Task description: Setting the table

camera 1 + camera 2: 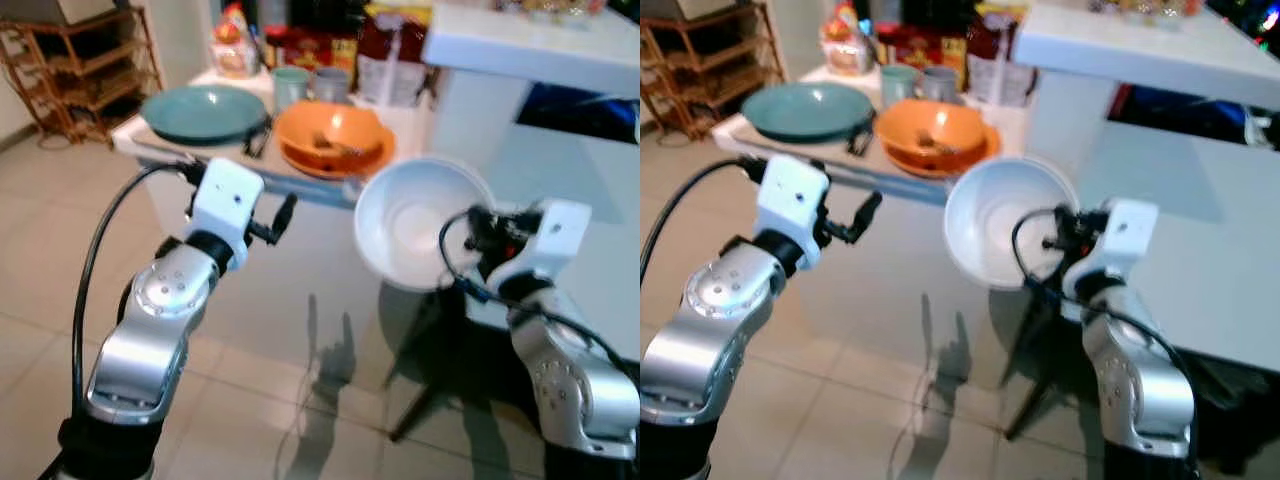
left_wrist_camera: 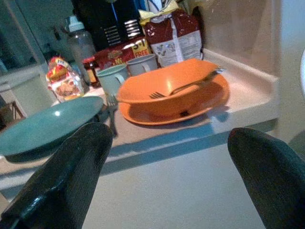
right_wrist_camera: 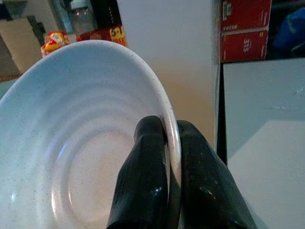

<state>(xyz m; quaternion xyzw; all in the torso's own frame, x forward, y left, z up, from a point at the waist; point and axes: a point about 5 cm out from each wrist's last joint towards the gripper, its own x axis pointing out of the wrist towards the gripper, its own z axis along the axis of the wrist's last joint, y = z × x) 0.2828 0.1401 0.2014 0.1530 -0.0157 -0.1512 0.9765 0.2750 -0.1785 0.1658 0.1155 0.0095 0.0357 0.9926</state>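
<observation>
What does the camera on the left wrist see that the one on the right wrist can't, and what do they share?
Left wrist view alone: the orange bowl with a fork in it, the teal plate, two mugs, and the left gripper with fingers spread apart.

Right wrist view alone: the white bowl, its rim pinched by the right gripper, plus red boxes and a white tabletop.

Both: the colourful snack packet and the clear bottle at the back.

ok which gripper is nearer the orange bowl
Left. The left gripper hangs open just short of the orange bowl; the right gripper, clamping the white bowl, sits farther back.
</observation>
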